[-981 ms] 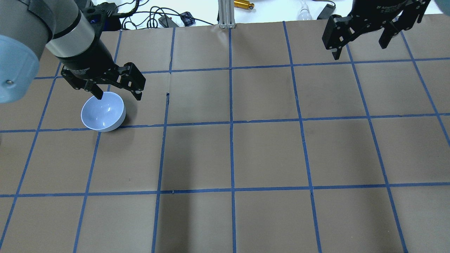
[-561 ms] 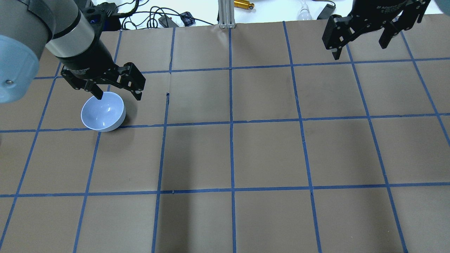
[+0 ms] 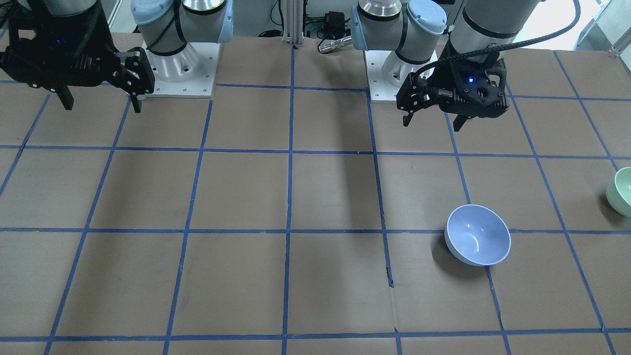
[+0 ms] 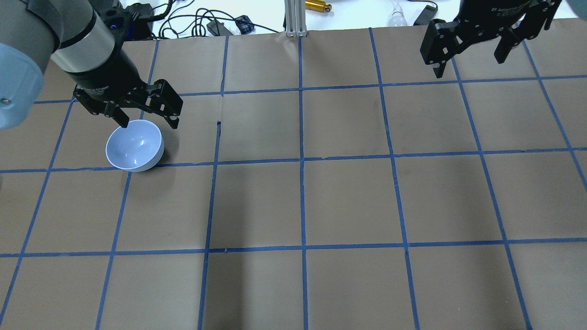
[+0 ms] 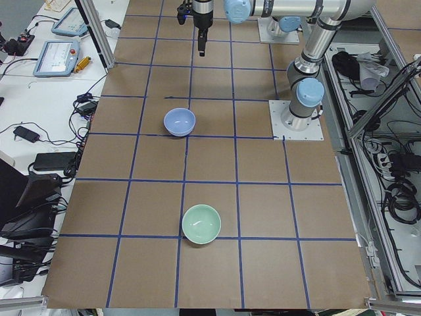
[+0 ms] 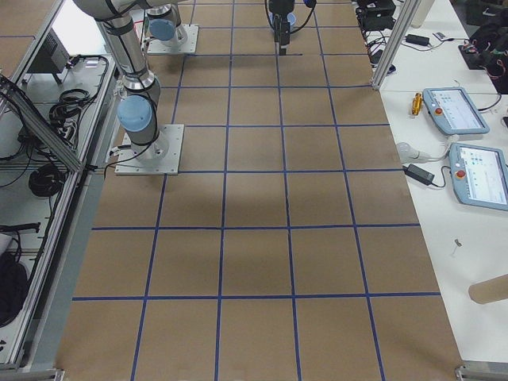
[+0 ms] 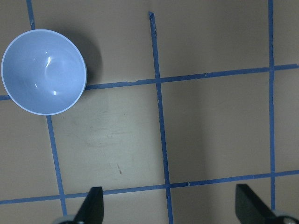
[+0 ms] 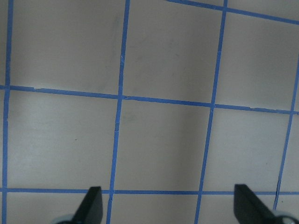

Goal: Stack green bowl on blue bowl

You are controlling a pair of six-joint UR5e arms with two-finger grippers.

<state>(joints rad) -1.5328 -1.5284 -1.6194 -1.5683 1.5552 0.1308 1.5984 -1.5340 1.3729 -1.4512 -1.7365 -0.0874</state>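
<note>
Blue-taped brown table (image 6: 254, 198), right arm's base plate (image 6: 168, 157), blue-edged screen (image 6: 455, 109) on white bench (image 6: 432, 246).

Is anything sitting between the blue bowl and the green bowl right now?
No. The exterior left view shows only bare brown paper crossed by blue tape lines between the blue bowl and the green bowl.

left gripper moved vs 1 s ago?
Yes. In the overhead view the left gripper has shifted slightly toward the view's left, measured against the blue bowl, which stayed put.

Bright even light, soft broad shadows on table (image 4: 348, 201), glints inside blue bowl (image 3: 477, 236), sharp focus
</note>
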